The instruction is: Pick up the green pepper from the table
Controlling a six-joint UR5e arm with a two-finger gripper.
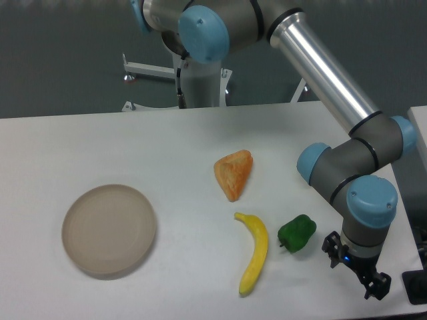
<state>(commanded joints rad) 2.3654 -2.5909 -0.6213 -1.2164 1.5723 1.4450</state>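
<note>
Green pepper (297,233), lower right on surface (100,147), ungrasped; gripper (363,277) beside it, opening indiscernible, nothing held: centre above, descend squarely.

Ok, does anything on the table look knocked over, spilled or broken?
Nothing stands out. The green pepper, banana and orange wedge lie intact on the table, the plate sits flat and empty, and the tool hangs beside the pepper.
</note>
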